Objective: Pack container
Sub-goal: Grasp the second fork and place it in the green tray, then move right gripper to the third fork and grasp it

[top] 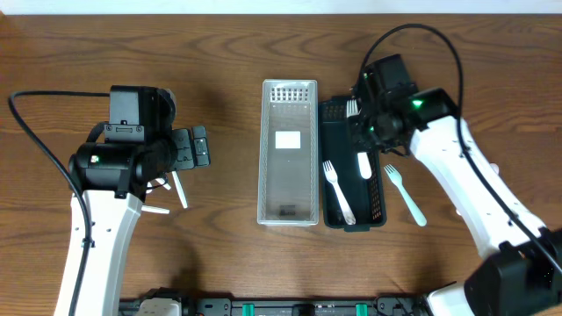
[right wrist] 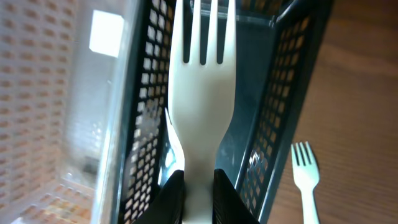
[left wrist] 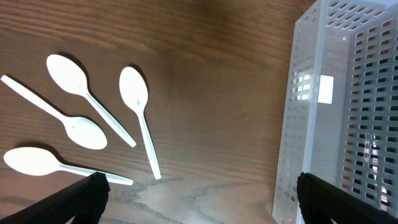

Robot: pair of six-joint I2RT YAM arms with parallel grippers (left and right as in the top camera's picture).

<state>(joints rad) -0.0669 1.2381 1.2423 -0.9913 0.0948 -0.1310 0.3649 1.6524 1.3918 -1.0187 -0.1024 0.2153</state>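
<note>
A clear perforated container [top: 289, 206] stands mid-table with a black perforated container [top: 379, 197] beside it on the right. My right gripper [top: 363, 136] is shut on a white fork [top: 363, 164] and holds it over the black container; the wrist view shows the fork [right wrist: 200, 106] between the fingers [right wrist: 199, 193], tines forward. Another white fork [top: 338, 191] lies inside the black container. A pale fork [top: 405, 195] lies on the table to its right. My left gripper [top: 189, 147] is open and empty [left wrist: 202, 183] above several white spoons [left wrist: 140, 118].
The spoons [top: 179, 189] lie on the wood left of the clear container, partly hidden under my left arm. The clear container's wall [left wrist: 323, 124] fills the right of the left wrist view. The loose fork [right wrist: 306, 171] lies just outside the black container's wall [right wrist: 283, 112].
</note>
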